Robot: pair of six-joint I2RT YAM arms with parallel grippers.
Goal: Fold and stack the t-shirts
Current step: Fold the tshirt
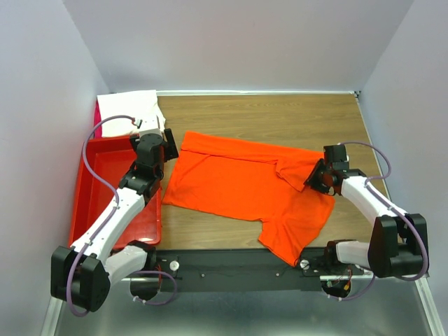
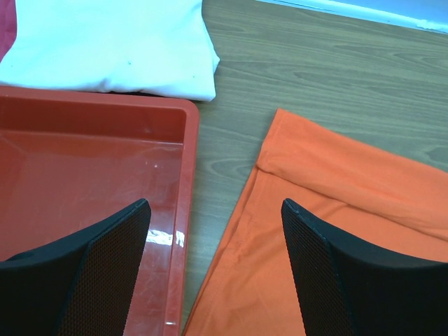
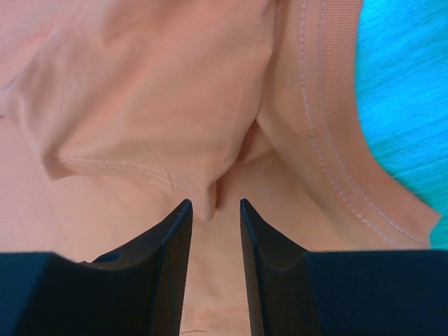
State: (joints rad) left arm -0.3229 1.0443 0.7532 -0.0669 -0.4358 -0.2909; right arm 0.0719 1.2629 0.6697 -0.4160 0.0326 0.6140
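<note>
The orange-red t-shirt [image 1: 238, 182] lies spread on the wooden table, its top edge folded over and a sleeve doubled onto the body at the right. My right gripper [image 1: 313, 178] sits low on that sleeve fold. In the right wrist view the shirt [image 3: 140, 91] fills the frame, and the gripper [image 3: 214, 201] has its jaws a narrow gap apart with a small cloth pucker at the tips. My left gripper [image 1: 165, 138] is open and empty, straddling the shirt's left edge [image 2: 336, 182] and the bin rim. The white t-shirt [image 1: 129, 108] lies folded at the back left [image 2: 119, 42], over a pink one [image 1: 96, 112].
A rigid red plastic bin [image 1: 87, 203] stands along the table's left side, its rim [image 2: 189, 175] just left of the orange shirt. Grey walls close in the table on three sides. Bare wood [image 1: 280, 115] shows behind the shirt.
</note>
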